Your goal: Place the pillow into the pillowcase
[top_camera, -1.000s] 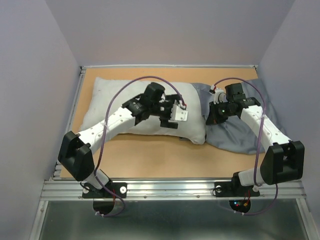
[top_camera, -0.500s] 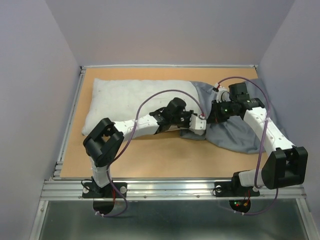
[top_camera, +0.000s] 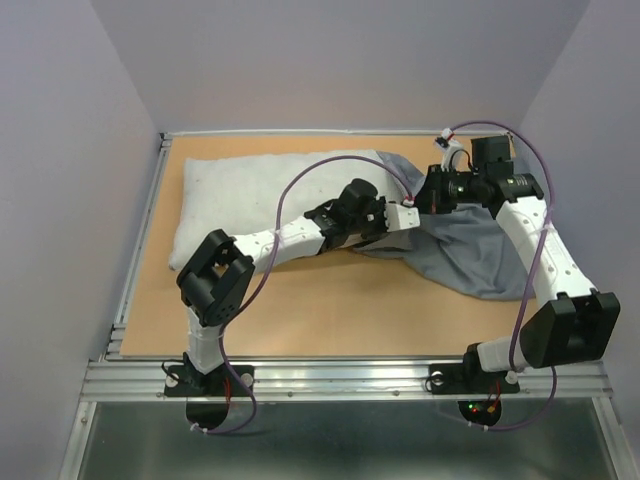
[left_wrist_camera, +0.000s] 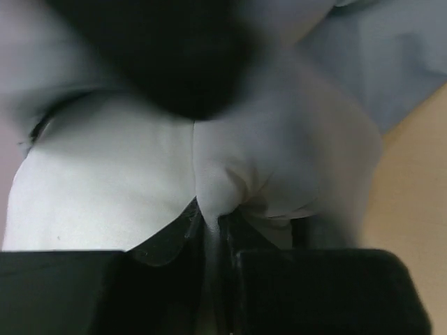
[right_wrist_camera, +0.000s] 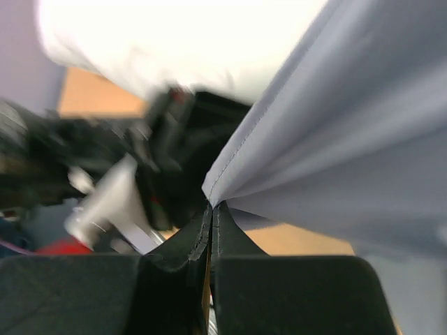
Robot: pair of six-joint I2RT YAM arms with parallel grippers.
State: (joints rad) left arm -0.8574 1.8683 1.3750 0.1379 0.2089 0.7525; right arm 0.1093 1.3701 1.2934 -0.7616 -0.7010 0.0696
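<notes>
Pillow (top_camera: 240, 195) lies across the back of the table (top_camera: 330, 310), its right end at the pillowcase (top_camera: 480, 250) mouth.
Left gripper (left_wrist_camera: 213, 234) pinches a pillow corner; right gripper (right_wrist_camera: 211, 216) pinches the pillowcase hem. Both bites look thin, so a hard tug could slip either and let the mouth collapse.

In front of the pillow (top_camera: 240, 190) the wooden table (top_camera: 330, 310) is bare and wide, so a hand can pass there. The left arm (top_camera: 290, 238) lies along the pillow's front edge and blocks it. At the pillow's right end, the left gripper (top_camera: 410, 216), right gripper (top_camera: 433, 195) and pillowcase (top_camera: 480, 250) crowd together. Behind and left of the pillow, the walls (top_camera: 80, 200) stand close.
</notes>
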